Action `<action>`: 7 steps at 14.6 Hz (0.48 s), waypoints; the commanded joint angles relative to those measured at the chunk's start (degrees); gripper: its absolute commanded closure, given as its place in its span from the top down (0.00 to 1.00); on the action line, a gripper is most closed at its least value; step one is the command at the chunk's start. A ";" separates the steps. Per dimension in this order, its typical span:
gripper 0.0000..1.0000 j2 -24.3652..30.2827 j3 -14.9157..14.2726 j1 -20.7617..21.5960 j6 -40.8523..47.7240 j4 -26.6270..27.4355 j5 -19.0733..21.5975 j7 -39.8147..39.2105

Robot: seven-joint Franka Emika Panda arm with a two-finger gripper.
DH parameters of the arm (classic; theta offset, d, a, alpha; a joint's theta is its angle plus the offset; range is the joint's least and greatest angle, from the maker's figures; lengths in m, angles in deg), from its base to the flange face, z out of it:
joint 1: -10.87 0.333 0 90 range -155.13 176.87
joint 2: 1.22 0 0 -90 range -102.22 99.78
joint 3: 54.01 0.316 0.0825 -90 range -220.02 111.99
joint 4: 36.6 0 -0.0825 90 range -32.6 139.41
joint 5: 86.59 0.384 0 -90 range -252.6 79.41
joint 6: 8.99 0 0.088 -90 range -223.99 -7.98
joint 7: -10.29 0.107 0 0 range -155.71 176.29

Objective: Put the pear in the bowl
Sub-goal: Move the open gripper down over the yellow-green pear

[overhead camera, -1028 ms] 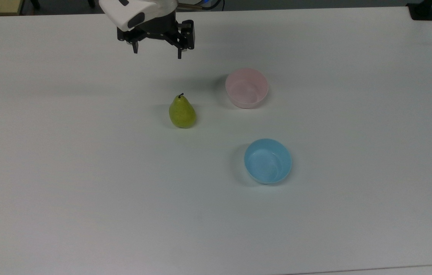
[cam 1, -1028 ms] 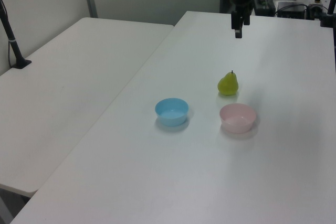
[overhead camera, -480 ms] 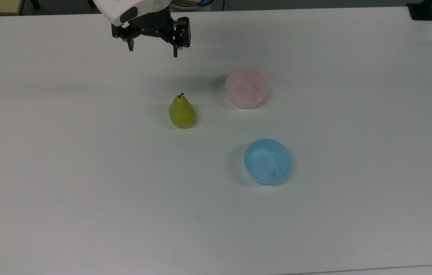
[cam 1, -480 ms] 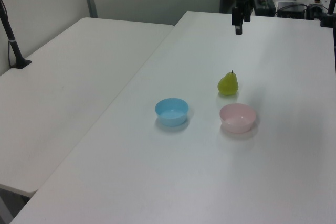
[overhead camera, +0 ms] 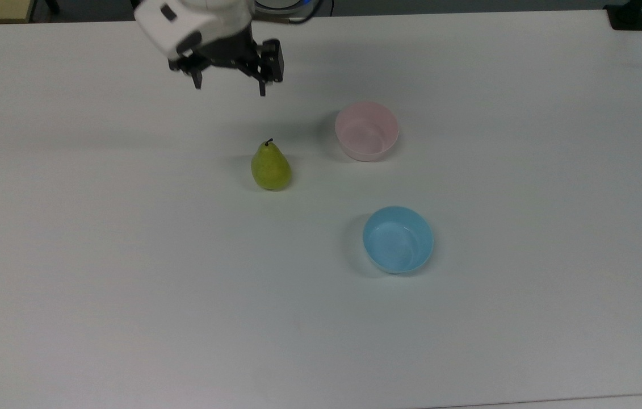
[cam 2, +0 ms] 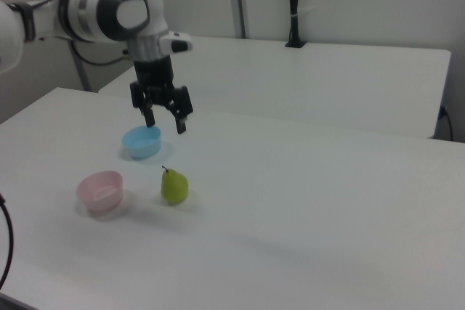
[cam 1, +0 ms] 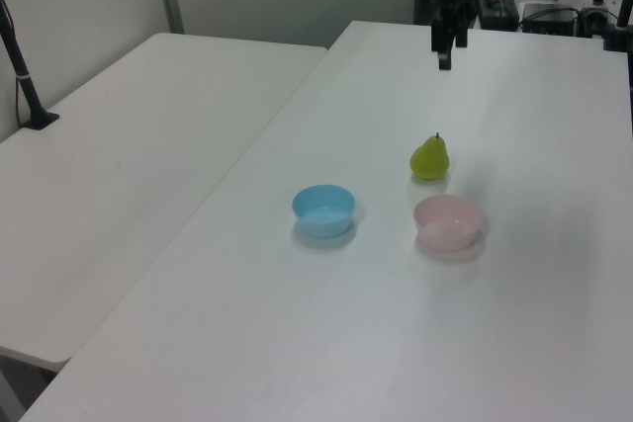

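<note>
White matte desk [overhead camera: 128, 284], flat and bare but for three small things; a second pale desk [cam 1: 129, 145] stands beside it in the left view.

Gripper [overhead camera: 229, 90] hangs in the air above the desk's far part, black fingers [overhead camera: 262, 88] spread apart, nothing between them, pointing down. White rounded arm housing [overhead camera: 184, 23] above.

Pear [overhead camera: 270, 166] stands upright on the desk, stem up, below the gripper in the top view and well apart from it. Yellow-green, speckled skin, broad base narrowing to a short dark stem; looks firm and smooth, a curved surface that could slip under a pinch.

Pink bowl [overhead camera: 366, 130] to the top view's right of the pear, near but not touching; empty, smooth plain rim, plastic look. Light blue bowl [overhead camera: 398, 239] nearer the camera, like size, also empty.

Step in hand, by my reading: approach, grasp not yet begun. Next move calls for centring over the pear, descending, closing across its wide belly.
</note>
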 commanded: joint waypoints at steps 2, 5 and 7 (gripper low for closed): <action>1.00 -7.94 -0.92 2.88 -5.56 -0.92 0.86 -5.17; 1.00 -11.20 -0.74 4.82 -7.77 -0.57 0.77 -5.17; 1.00 -13.40 -0.74 6.05 -9.70 0.39 -0.01 -5.17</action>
